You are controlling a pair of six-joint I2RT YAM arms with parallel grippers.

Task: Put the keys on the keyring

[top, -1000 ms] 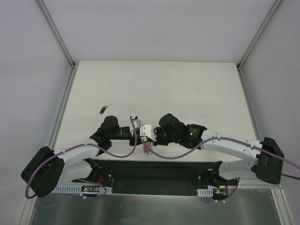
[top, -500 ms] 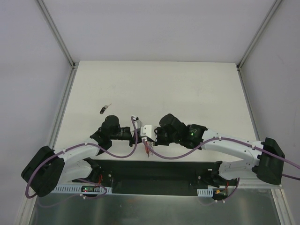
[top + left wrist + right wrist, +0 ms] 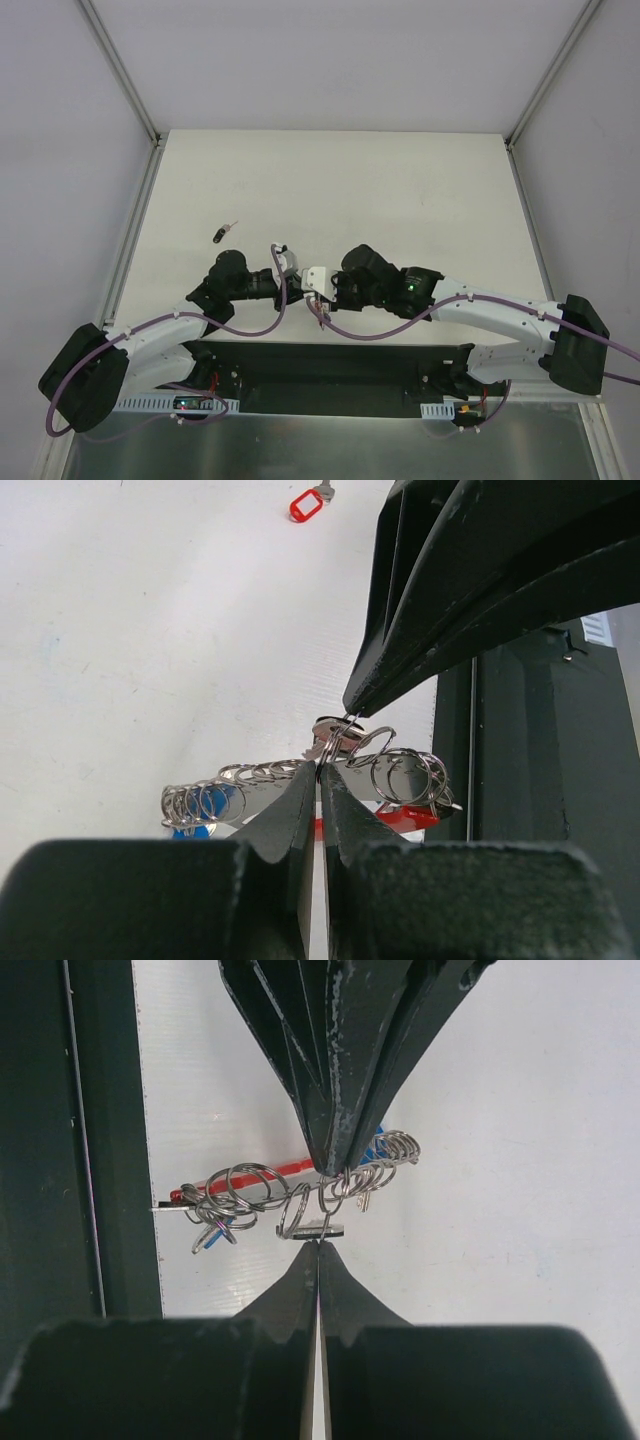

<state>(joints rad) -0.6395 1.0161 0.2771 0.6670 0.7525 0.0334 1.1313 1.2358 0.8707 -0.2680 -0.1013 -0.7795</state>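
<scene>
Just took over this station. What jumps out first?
Both grippers meet tip to tip at the table's near edge: the left gripper and right gripper are shut on the keyring, a bunch of small rings with a red band. One key lies alone on the left; a red tag lies farther off.

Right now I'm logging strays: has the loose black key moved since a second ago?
No. The black key keeps its spot near the left edge of the table.

White surface (image 3: pixel 400 190), small red oval tag (image 3: pixel 305 503) with silver key at top centre of left wrist view, pale walls (image 3: pixel 60 150) on either side
</scene>
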